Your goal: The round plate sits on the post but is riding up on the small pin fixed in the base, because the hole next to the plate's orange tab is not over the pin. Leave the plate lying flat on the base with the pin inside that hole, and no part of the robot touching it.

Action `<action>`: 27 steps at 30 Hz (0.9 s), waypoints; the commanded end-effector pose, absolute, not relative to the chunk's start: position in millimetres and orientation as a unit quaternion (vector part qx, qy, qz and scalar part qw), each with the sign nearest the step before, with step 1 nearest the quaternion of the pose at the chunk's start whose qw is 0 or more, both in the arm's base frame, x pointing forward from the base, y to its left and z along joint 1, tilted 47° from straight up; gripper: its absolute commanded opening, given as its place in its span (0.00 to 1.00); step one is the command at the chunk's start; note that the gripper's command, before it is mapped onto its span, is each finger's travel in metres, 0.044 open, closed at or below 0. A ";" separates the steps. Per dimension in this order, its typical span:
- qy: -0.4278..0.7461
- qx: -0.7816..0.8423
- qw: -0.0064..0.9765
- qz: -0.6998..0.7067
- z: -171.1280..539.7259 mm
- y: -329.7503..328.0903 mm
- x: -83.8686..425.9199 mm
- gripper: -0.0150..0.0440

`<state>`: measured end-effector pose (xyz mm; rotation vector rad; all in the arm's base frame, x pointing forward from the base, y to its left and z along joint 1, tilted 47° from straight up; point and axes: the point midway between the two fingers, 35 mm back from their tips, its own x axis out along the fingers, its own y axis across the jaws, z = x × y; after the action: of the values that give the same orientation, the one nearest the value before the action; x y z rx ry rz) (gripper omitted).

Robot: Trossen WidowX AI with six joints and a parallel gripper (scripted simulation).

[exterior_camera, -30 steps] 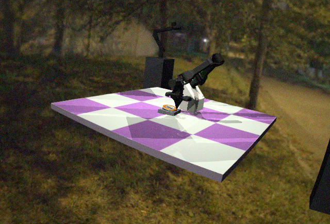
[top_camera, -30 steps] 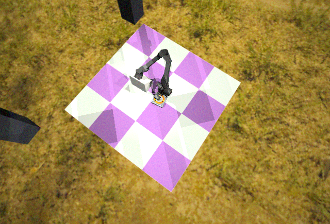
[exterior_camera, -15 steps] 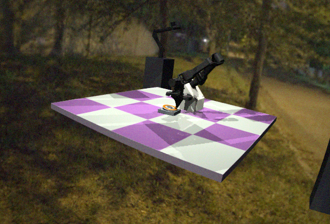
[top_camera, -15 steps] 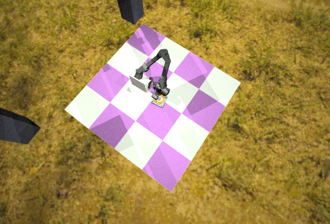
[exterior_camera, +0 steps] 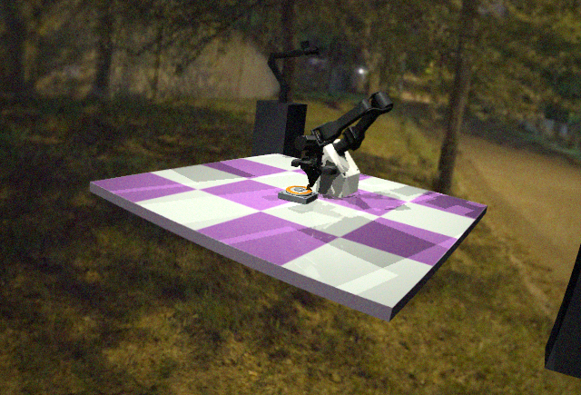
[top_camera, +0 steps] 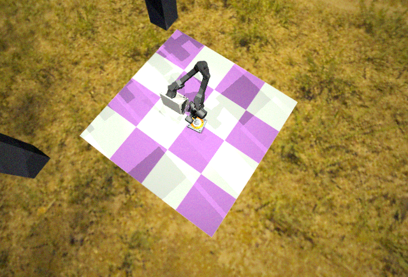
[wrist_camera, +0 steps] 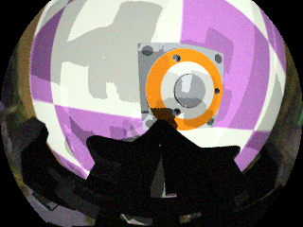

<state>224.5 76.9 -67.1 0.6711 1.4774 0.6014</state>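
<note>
The round plate, an orange ring (top_camera: pixel 197 127) (exterior_camera: pixel 290 190) (wrist_camera: pixel 153 90) with a white inner band, sits around the grey post (wrist_camera: pixel 189 90) on the square grey base (top_camera: pixel 199 131) (exterior_camera: pixel 295 199) (wrist_camera: pixel 144 78). It looks nearly level in the exterior view, but I cannot tell whether it lies fully flat. Three small dark holes show in the wrist view. I cannot make out the pin or the orange tab. My gripper (exterior_camera: pixel 309 187) (wrist_camera: pixel 160 123) is shut and empty. Its tips are at the plate's near left edge in the wrist view, hiding part of the rim; contact is unclear.
The arm's pale mount (top_camera: pixel 173 102) (exterior_camera: pixel 344 182) stands close to the base on the purple and white checkered table (top_camera: pixel 201 153) (exterior_camera: pixel 267 242). Dark pillars (top_camera: pixel 162 4) (exterior_camera: pixel 277 128) stand beyond the table's edges. Dark screw-like spots mark the base's corners.
</note>
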 end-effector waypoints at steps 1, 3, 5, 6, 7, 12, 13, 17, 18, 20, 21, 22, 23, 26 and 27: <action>0.654 0.296 0.645 0.262 -70.9 73.5 218.7 0.25; 0.654 0.296 0.645 0.262 -71.9 72.2 218.0 0.25; 0.654 0.296 0.645 0.262 -73.0 70.8 217.2 0.25; 0.654 0.296 0.645 0.262 -73.6 70.0 216.9 0.25; 0.654 0.296 0.645 0.262 -74.1 69.4 216.6 0.25; 0.654 0.296 0.645 0.262 -77.4 66.5 215.1 0.25; 0.654 0.296 0.645 0.262 -78.0 66.0 214.8 0.25; 0.654 0.296 0.645 0.262 -79.7 64.5 214.1 0.25; 0.654 0.296 0.645 0.262 -80.2 64.0 213.9 0.25; 0.654 0.296 0.645 0.262 -81.0 63.2 213.7 0.25; 0.654 0.296 0.645 0.262 -81.4 62.8 213.6 0.25; 0.654 0.296 0.645 0.262 -81.8 62.4 213.6 0.25; 0.654 0.296 0.645 0.262 -82.2 62.0 213.5 0.25; 0.654 0.296 0.645 0.262 -83.5 60.7 213.3 0.25; 0.654 0.296 0.645 0.262 -83.9 60.3 213.2 0.25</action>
<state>214.4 62.8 -80.3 0.6740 1.4827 0.5996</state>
